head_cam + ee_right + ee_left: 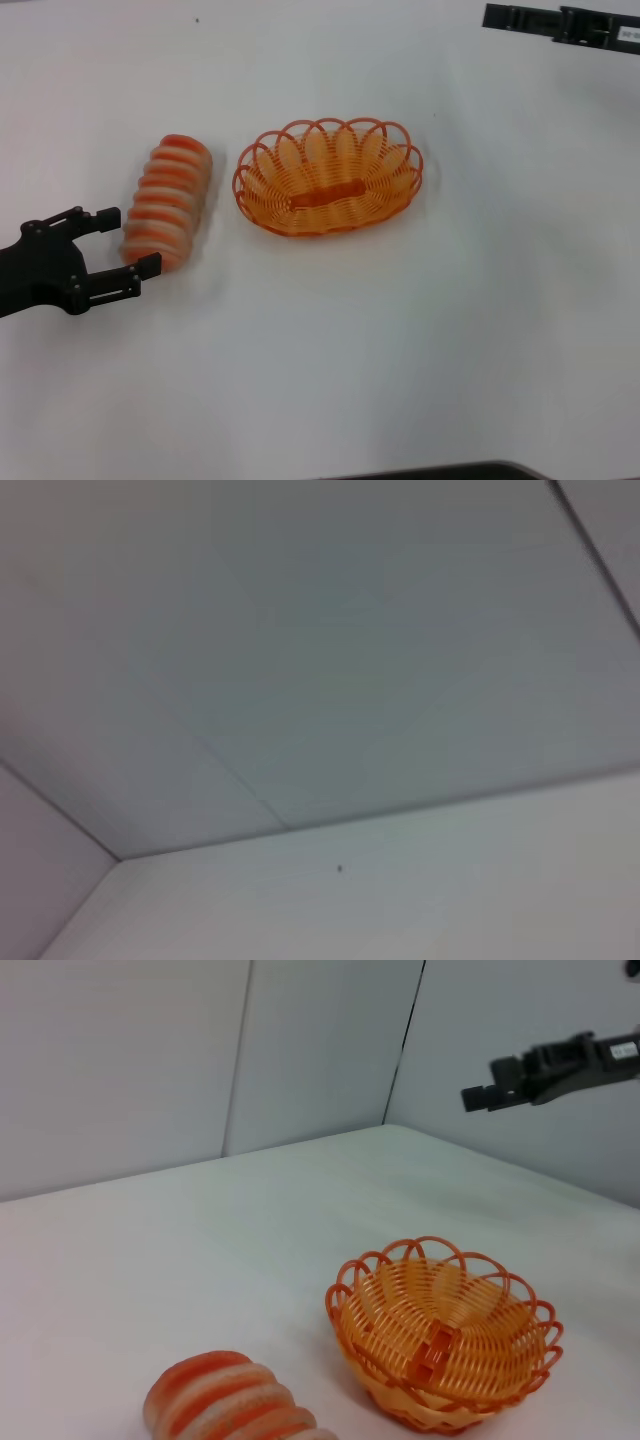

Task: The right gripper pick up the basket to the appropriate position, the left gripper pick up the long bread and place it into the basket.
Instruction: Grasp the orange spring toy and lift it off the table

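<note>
The long bread (167,200), cream with orange-red ridges, lies on the white table left of the basket (372,188). The oval orange basket stands empty near the table's middle. My left gripper (130,240) is open at the near end of the bread, both fingers on the left side of that end. The left wrist view shows the bread (225,1400) and the basket (470,1310) side by side. My right gripper (492,15) hangs at the far right, well away from the basket; it also shows in the left wrist view (478,1096). The right wrist view shows none of these things.
The white table (400,350) runs out in front and to the right of the basket. Grey wall panels (300,1050) stand behind the table. A dark edge (430,472) shows at the near side.
</note>
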Controlling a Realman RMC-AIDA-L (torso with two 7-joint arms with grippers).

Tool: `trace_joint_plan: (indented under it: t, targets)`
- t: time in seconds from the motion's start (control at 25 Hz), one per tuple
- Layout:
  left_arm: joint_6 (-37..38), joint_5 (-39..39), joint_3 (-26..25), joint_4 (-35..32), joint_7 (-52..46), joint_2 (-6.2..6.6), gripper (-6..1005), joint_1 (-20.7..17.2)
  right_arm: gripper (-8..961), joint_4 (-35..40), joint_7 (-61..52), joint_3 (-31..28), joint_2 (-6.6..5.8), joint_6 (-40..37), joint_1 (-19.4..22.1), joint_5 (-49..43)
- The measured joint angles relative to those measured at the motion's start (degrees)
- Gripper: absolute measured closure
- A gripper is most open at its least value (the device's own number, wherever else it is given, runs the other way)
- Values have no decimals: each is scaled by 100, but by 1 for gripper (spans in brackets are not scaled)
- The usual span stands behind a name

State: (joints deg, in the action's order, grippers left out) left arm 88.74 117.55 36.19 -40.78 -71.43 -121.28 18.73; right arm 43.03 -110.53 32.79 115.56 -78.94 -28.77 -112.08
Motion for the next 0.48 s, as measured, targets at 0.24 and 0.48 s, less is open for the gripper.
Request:
trace_joint_plan:
  t: [0.24, 0.48]
  targets:
    - [-2, -44, -9, 6, -160, -6, 145, 4, 178, -14, 2054, 125, 112, -280, 280, -228]
    - [42, -74, -8, -5, -261, -3, 145, 7, 177, -29, 3148, 156, 175, -612, 438, -1000]
